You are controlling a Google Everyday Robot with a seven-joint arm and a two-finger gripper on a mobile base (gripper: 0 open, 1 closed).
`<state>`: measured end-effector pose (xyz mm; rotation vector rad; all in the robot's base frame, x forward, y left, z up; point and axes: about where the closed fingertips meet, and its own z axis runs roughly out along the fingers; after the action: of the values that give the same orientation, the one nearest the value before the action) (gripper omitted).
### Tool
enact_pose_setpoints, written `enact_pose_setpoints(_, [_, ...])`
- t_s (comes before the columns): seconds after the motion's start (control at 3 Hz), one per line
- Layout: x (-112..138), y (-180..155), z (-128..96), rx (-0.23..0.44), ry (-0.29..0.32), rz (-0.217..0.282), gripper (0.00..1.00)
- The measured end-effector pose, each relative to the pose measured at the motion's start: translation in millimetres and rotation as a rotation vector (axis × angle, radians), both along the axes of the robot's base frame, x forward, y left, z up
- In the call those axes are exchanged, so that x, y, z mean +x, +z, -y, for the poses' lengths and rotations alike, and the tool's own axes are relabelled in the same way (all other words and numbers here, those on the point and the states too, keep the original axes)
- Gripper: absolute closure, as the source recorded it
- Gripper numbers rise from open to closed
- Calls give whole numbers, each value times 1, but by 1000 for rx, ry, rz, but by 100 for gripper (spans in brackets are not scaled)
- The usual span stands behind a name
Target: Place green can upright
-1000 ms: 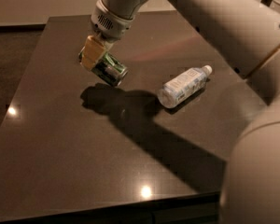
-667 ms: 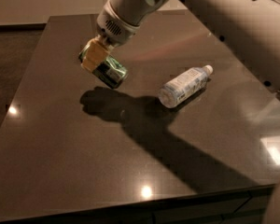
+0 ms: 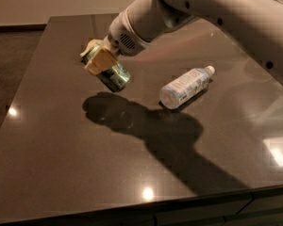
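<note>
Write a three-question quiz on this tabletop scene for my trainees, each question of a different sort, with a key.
1. True or false: the green can stands upright on the table.
2. Where is the claw? A) Above the table's far left part, shut on the green can. B) Lying flat on the table. C) Out of sight.
3. Fill in: the clear bottle lies on its ____.

Key: 1 false, the claw holds it tilted above the table, its shadow apart below. 2 A. 3 side.
</note>
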<state>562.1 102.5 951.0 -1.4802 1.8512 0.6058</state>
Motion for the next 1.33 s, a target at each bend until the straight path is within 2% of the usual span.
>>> enact_pose_setpoints(0.33, [0, 0, 0, 0, 0, 0, 100])
enact_pose_setpoints(0.67, [-8, -4, -3, 33, 15, -3, 100])
enact_pose_setpoints(1.0, [-20, -13, -10, 121, 37, -10, 100])
enact_pose_setpoints(1.33, [-34, -22, -18, 243, 63, -1, 100])
